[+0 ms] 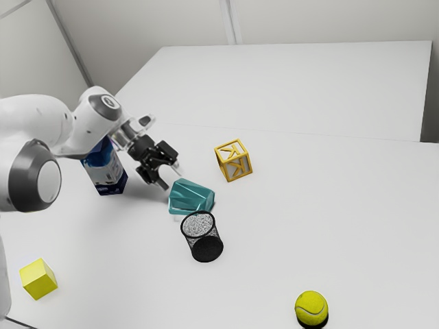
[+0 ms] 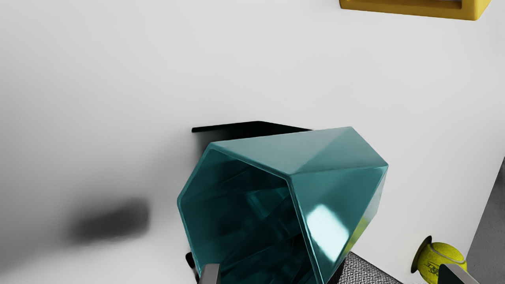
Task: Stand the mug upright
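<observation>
In the exterior view my gripper (image 1: 172, 179) is beside the teal faceted mug (image 1: 192, 198), on its exterior-view left and a little above the table. The mug lies on its side. In the wrist view its hollow mouth faces the hand, and the mug's outer side (image 2: 323, 157) catches the light. My gripper (image 2: 332, 273) is open, its fingertips wide apart; one overlaps the mouth's rim in the picture, and the other stands out past the mug. Whether a finger touches the mug, I cannot tell. No handle can be made out.
A black mesh cup (image 1: 204, 237) stands close by the mug. Behind the hand is a blue-and-white carton (image 1: 106, 170). A yellow letter block (image 1: 234, 160), a tennis ball (image 1: 311, 308) and a yellow cube (image 1: 38, 279) are farther off on the white table (image 1: 274, 226).
</observation>
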### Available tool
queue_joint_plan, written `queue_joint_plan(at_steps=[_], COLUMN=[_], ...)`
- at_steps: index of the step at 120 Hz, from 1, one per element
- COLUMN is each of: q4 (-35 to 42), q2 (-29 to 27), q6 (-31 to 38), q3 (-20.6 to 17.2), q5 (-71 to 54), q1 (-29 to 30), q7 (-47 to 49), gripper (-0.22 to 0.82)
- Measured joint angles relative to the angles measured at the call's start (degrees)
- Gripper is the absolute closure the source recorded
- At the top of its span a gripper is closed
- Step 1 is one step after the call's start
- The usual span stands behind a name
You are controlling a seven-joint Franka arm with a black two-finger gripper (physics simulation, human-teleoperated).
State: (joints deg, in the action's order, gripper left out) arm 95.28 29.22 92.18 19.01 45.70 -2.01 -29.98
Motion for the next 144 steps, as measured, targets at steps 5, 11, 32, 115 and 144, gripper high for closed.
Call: queue_joint_plan(at_steps=[5,11,32,115,144], q4=[0.6,1.0,1.6,1.3,0.8], q2=[0.1,0.2,0.2,-0.5,-3.4], q6=[0.0,0.0,0.1,0.9,1.5], q3=[-0.1,-0.3,-0.9,-3.0,-4.1], q5=[0.8,1.4,3.3,6.1,4.7], q1=[-0.1,-0.1,-0.2,-0.4,-0.4], q7=[-0.5,-1.0,-2.5,-2.6,-1.6], gripper=[0.00,0.00,0.03,0.75,0.77])
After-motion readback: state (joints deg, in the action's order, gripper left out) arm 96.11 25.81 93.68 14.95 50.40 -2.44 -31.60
